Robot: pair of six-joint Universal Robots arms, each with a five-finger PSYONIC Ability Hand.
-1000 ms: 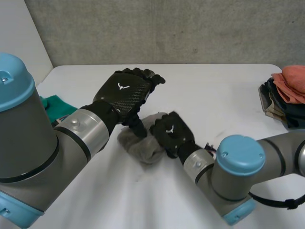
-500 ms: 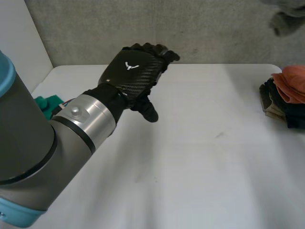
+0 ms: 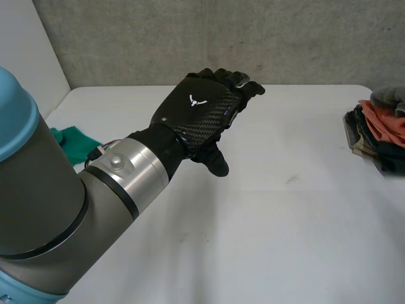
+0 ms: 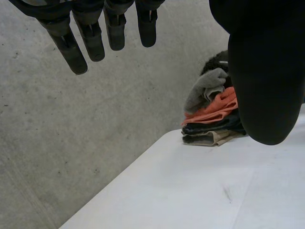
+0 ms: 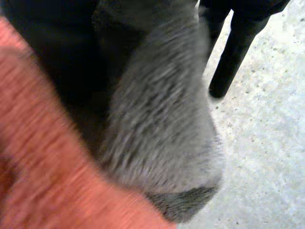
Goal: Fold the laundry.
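My left hand (image 3: 201, 113) hovers open above the middle of the white table (image 3: 272, 215), fingers (image 4: 90, 40) straight and nothing in it. A grey cloth (image 3: 390, 96) lies bunched on top of the stack of folded laundry (image 3: 378, 136) at the table's right edge. In the right wrist view the grey cloth (image 5: 162, 129) sits under my right hand (image 5: 236, 38), resting on the stack's orange cloth (image 5: 43, 162). One straight finger of that hand reaches past the cloth without touching it. From the left wrist view the stack (image 4: 212, 124) stands beyond my left thumb, grey cloth (image 4: 206, 88) on top.
A green cloth (image 3: 74, 142) lies at the table's left edge behind my left arm (image 3: 57, 215). A concrete wall (image 3: 221, 38) rises behind the table's far edge.
My right hand has carried the grey cloth from the table's middle over to the stack at the right and has loosened on it. My left hand has drifted right.
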